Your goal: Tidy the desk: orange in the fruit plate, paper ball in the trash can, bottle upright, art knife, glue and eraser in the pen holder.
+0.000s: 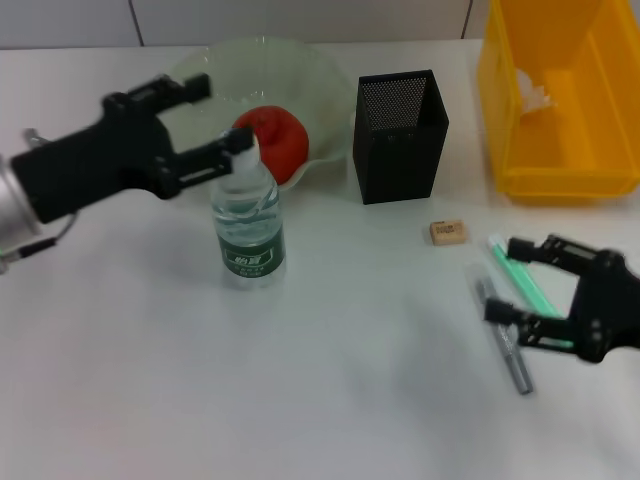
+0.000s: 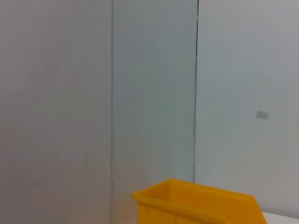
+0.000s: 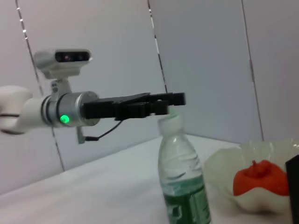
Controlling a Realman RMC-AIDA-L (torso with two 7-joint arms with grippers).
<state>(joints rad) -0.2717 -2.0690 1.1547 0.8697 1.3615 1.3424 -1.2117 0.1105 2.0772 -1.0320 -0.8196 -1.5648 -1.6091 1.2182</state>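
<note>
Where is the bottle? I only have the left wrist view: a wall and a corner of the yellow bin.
Observer: The bottle stands upright on the desk, in front of the fruit plate.
Operator: And the left hand?
Observer: The left hand is open, close beside the bottle's cap.
Operator: Is the orange put away?
Observer: Yes, the orange lies in the fruit plate.
</note>
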